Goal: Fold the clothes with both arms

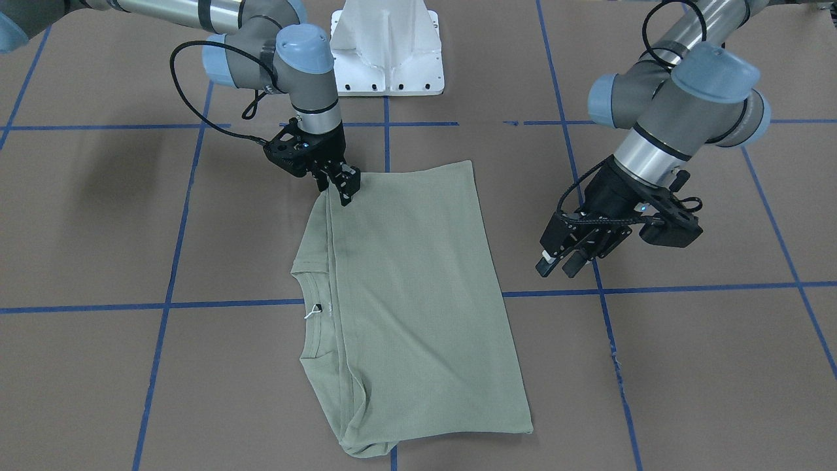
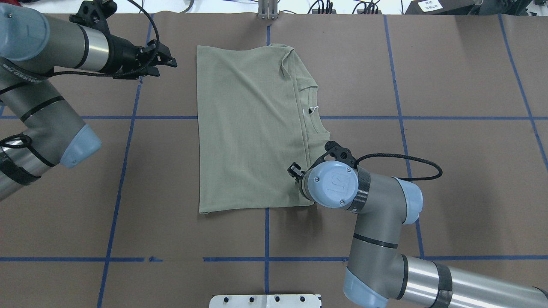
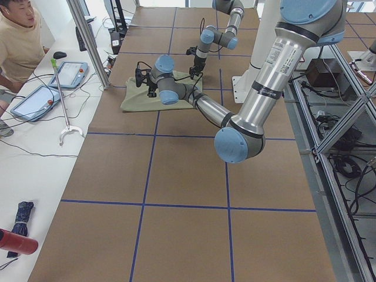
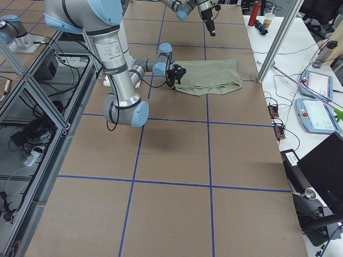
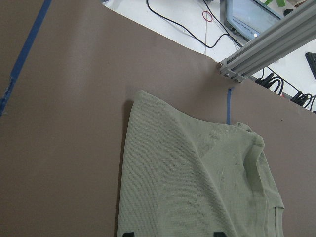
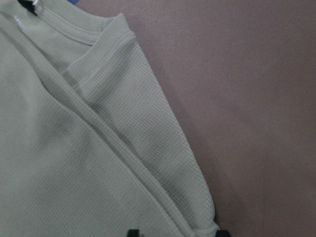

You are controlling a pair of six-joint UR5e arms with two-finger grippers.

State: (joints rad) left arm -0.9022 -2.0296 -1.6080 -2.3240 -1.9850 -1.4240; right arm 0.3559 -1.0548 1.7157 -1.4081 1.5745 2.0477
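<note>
The sage-green shirt point(image 1: 418, 281) lies folded into a rectangle mid-table point(image 2: 248, 128), with its neckline and white tag string point(image 2: 314, 109) on the robot's right. My right gripper point(image 1: 341, 188) is low at the shirt's near right corner. Its wrist hides it in the overhead view. In the right wrist view its fingertips point(image 6: 132, 232) stand apart over that corner, so it is open. My left gripper point(image 1: 559, 267) is open and empty above the bare table, off the shirt's far left corner point(image 2: 169, 60). The left wrist view shows the shirt point(image 5: 197, 177) ahead.
The white pedestal base point(image 1: 386, 52) stands at the robot's table edge. Blue tape lines point(image 2: 124, 179) grid the brown tabletop. An aluminium post point(image 5: 266, 44) stands at the far edge behind the shirt. An operator point(image 3: 20, 41) and tablets point(image 3: 70, 73) are beyond it.
</note>
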